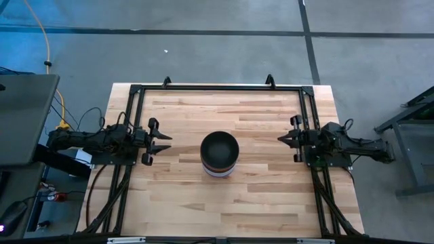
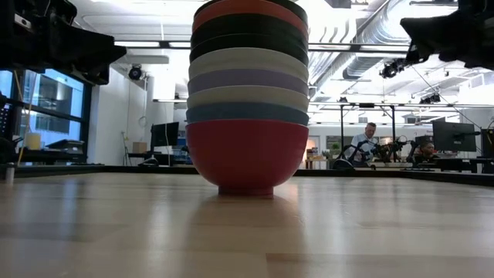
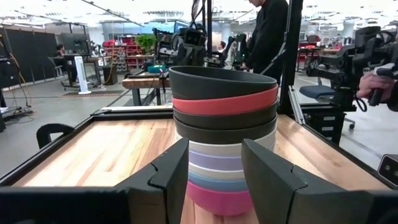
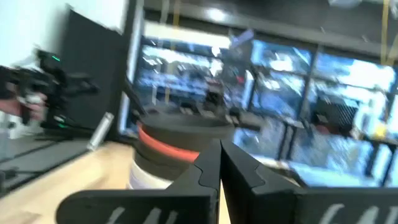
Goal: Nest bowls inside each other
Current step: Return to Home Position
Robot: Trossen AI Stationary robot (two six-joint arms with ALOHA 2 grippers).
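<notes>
Judging the stacked bowls at the table centre: light, stiff, slick, best held by the rim; left gripper fingers apart, right gripper fingers together.

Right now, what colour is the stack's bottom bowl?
The bottom bowl is magenta; the low view shows it best.

The left arm is lying level on the left, with the left gripper pointing right and its fingers standing apart. The right arm is lying level on the right, with the right gripper pointing left and its fingers pressing together.
</notes>
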